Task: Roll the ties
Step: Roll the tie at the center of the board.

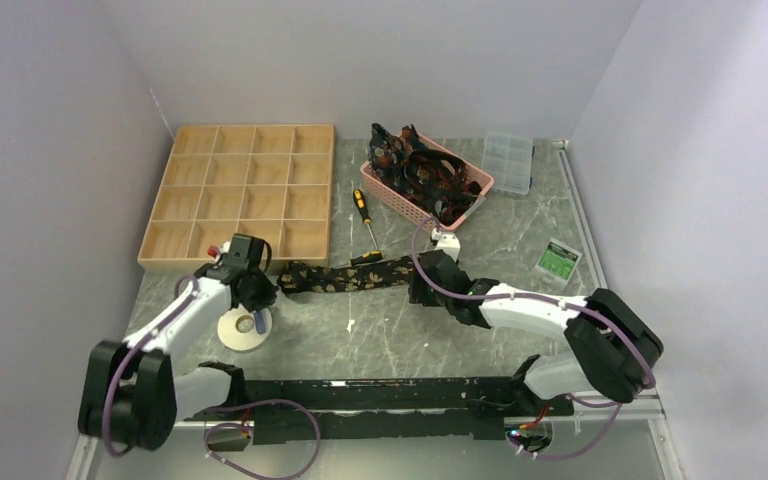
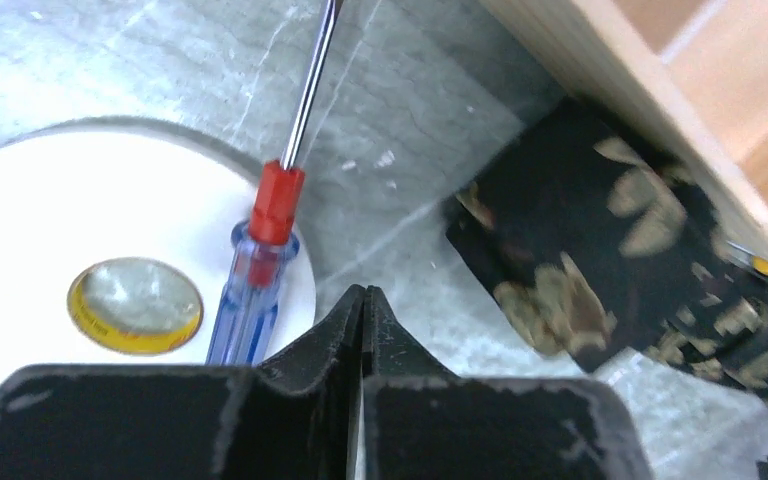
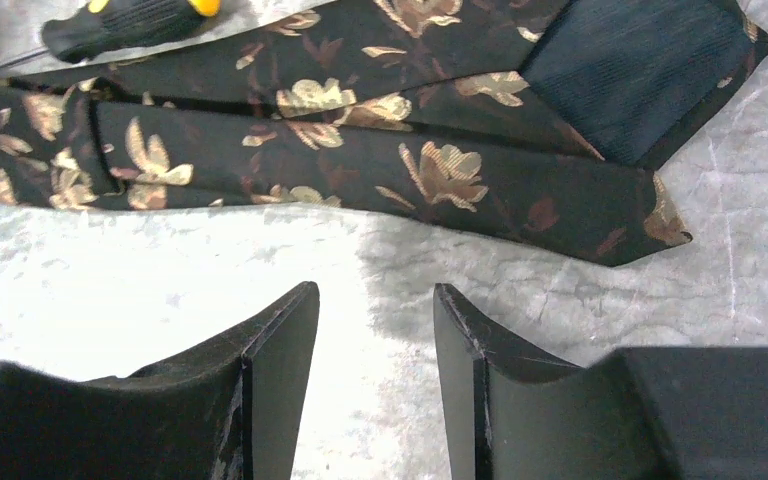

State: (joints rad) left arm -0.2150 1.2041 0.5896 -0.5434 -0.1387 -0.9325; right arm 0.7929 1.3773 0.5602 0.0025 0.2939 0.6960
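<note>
A black tie (image 1: 345,276) with tan-gold flowers lies folded flat on the table between the two grippers. In the right wrist view its pointed ends (image 3: 600,215) lie just beyond my open, empty right gripper (image 3: 375,300), which stands at the tie's right end (image 1: 422,285). In the left wrist view the tie's folded left end (image 2: 580,260) lies right of my left gripper (image 2: 363,295), which is shut and empty beside it (image 1: 257,290). More ties (image 1: 422,172) are piled in the pink basket (image 1: 385,189).
A white tape roll (image 1: 243,329) with a blue-and-red screwdriver (image 2: 260,270) on it sits by the left gripper. A wooden compartment tray (image 1: 242,195) stands at the back left. A yellow-black screwdriver (image 1: 366,225), a clear box (image 1: 509,162) and a green card (image 1: 559,259) lie nearby.
</note>
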